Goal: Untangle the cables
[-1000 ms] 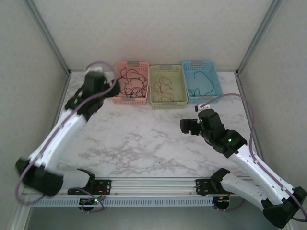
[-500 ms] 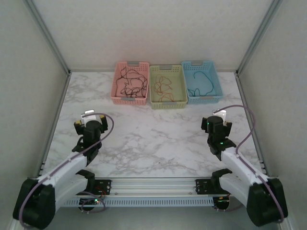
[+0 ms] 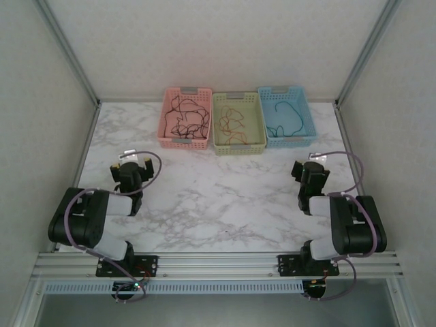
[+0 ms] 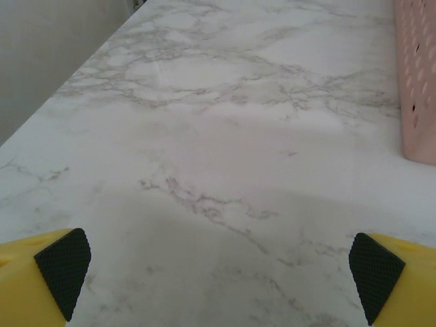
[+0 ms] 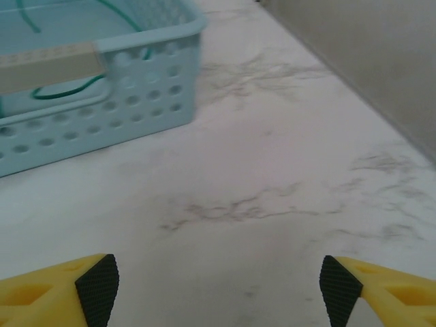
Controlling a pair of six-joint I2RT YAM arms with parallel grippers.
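1. Looking down from above: the cables [image 3: 184,117] lie apart by colour, dark and red in the pink basket [image 3: 185,90], orange in the green basket [image 3: 236,95], a teal one in the blue basket [image 3: 281,89]. The job looks about finished. The left gripper [image 3: 136,157] and right gripper [image 3: 315,158] sit tucked low, well clear of the baskets, as if parked.
2. Left wrist: the left gripper [image 4: 218,272] gapes wide and empty over the marble table [image 4: 218,136], with the pink basket wall at the right edge.
3. Right wrist: the right gripper [image 5: 218,286] has its jaws apart and holds nothing; the teal cable is in the blue basket ahead.
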